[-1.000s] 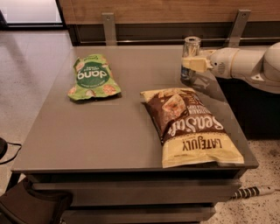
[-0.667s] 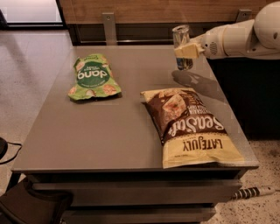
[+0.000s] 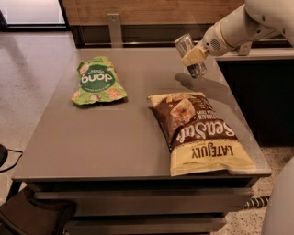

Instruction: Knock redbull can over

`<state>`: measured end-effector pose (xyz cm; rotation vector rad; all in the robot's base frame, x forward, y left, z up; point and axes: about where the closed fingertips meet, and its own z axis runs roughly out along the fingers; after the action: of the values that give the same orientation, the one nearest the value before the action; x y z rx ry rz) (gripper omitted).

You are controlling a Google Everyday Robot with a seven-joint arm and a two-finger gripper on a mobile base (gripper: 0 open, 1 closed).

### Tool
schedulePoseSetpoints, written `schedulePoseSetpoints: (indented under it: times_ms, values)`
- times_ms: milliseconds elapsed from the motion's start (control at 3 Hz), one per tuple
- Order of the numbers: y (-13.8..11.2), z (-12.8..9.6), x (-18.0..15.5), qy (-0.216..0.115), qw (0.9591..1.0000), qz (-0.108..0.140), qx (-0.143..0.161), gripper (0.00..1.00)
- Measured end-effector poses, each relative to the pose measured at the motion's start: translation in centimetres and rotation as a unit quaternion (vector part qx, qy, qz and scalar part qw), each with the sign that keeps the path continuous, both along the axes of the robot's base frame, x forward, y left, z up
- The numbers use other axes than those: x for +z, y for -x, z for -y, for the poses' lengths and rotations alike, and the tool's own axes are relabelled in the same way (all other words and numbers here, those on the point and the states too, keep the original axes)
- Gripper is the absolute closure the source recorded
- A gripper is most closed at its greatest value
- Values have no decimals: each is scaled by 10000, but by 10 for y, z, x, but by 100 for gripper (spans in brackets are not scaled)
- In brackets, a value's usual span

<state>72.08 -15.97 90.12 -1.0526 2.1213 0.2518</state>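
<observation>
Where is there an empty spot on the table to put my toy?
The biggest bare patch is the front left of the table, in front of the green bag and left of the chip bag. The strip between the two bags is free too. The back right is crowded: the pincer holds the redbull can tilted there.

The grey worktop [image 3: 115, 142] stands on pale speckled floor [image 3: 27, 92]. Behind its far edge runs a wood wall [image 3: 151, 9] with a metal bracket [image 3: 114, 27]. A dark counter [image 3: 257, 101] flanks the right edge. The gripper [image 3: 193, 57], clamped on the redbull can [image 3: 198, 69], hangs over the far right corner.
</observation>
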Motion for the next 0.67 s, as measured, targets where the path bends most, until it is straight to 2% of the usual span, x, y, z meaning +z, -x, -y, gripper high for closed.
schedulePoseSetpoints:
  times_ms: [333,667]
  values:
    - [6,4,-22,582,9978,-301,-30,100]
    - [12,3,-46,1038,9929,-577,91,100]
